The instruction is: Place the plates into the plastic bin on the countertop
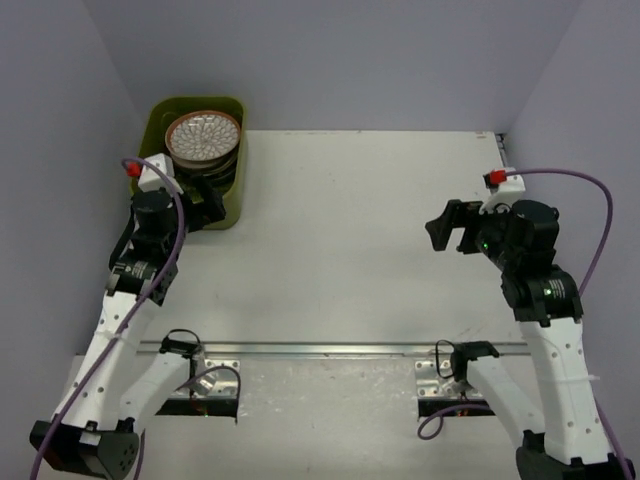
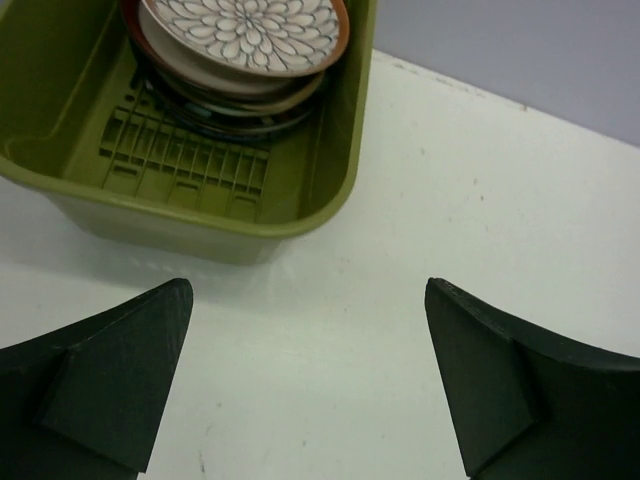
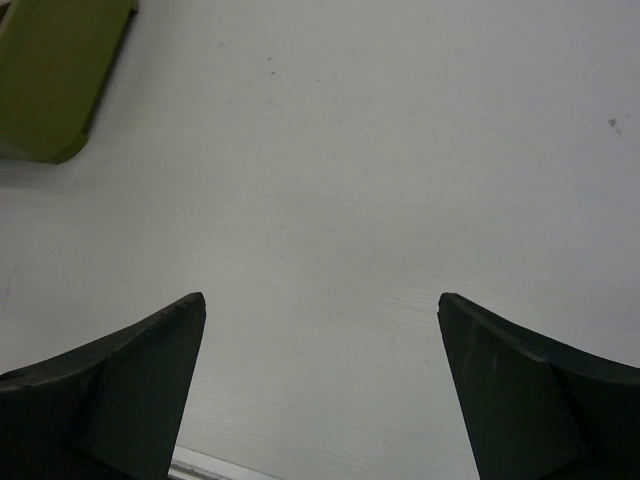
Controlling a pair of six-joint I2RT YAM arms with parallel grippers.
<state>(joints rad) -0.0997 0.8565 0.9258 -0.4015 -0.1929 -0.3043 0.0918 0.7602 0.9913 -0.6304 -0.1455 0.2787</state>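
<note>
**Operator:** What does the near field show?

**Technician:** The metal rail runs along the front edge of the countertop. Beyond it, the right gripper hangs over bare white surface with its jaws spread wide and nothing between them.

**Operator:** And the left gripper?

**Technician:** The left gripper hovers just short of the near wall of the plastic bin. Its fingers are equally wide apart and empty. The bin sits at the far left corner of the countertop, and the plates lie stacked at its far end (the top one bears a petal pattern). No loose plate shows on the surface.

**Operator:** Recommended procedure?

**Technician:** The task appears complete. The left arm should lift clear before drawing back, with its fingers kept off the bin rim so the tub does not shift. The stack should then be checked for lean.
</note>
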